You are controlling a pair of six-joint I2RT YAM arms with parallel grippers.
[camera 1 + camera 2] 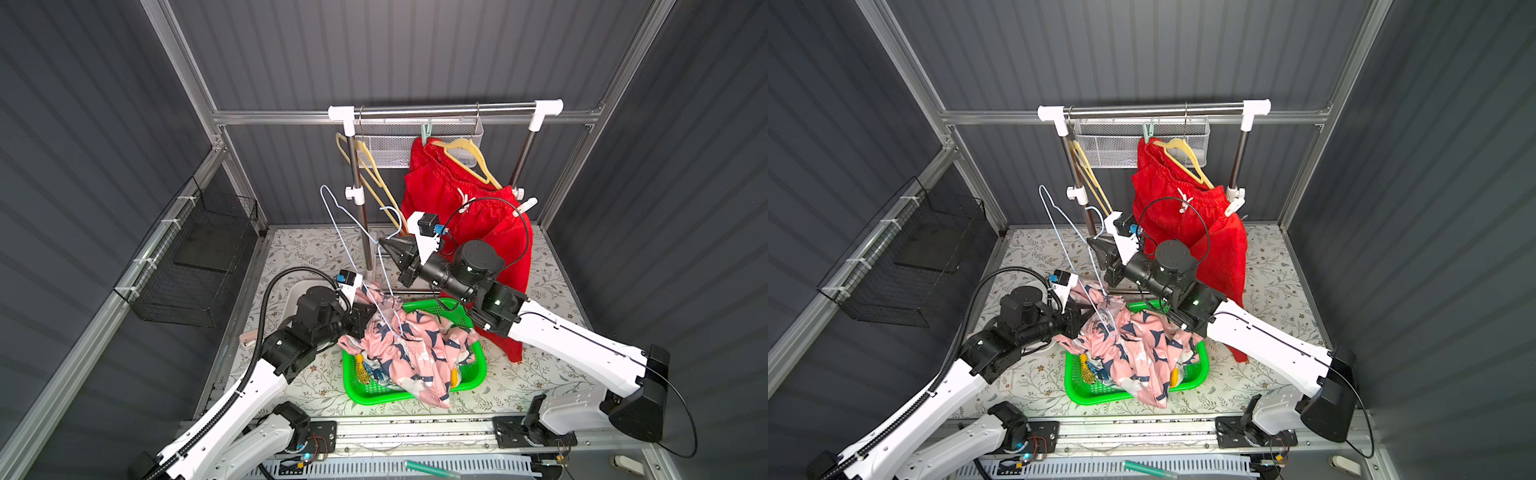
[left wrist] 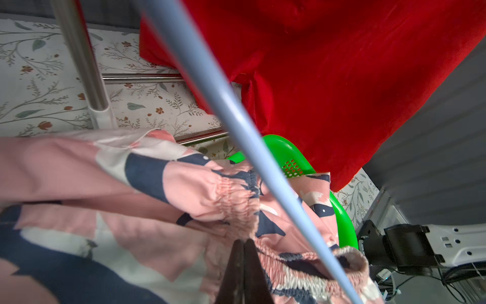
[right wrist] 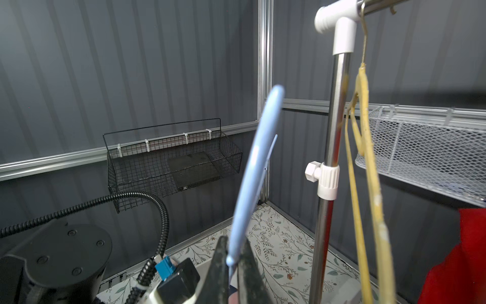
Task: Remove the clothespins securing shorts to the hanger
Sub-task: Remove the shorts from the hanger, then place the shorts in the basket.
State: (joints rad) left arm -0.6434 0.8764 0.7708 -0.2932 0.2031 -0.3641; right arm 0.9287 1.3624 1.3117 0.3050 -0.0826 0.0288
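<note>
Right end effector (image 3: 232, 252) clamped on blue hanger (image 3: 259, 152); hanger tilted, lower end above pink shorts (image 1: 415, 353). Left end effector (image 2: 243, 243) together, tips against pink waistband; pinch on cloth unclear. Pink shorts draped over green basket (image 1: 357, 392). Red shorts (image 1: 478, 224) hang on yellow hanger (image 1: 459, 143): mint clothespin (image 1: 425, 135) at top, white clothespin (image 1: 525, 206) at waistband.

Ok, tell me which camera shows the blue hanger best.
A top view: the blue hanger shows whole, hook up, its lower end above the pink shorts. The right wrist view shows only a blurred loop clamped in the right pincer; the left wrist view, one blurred bar.
</note>
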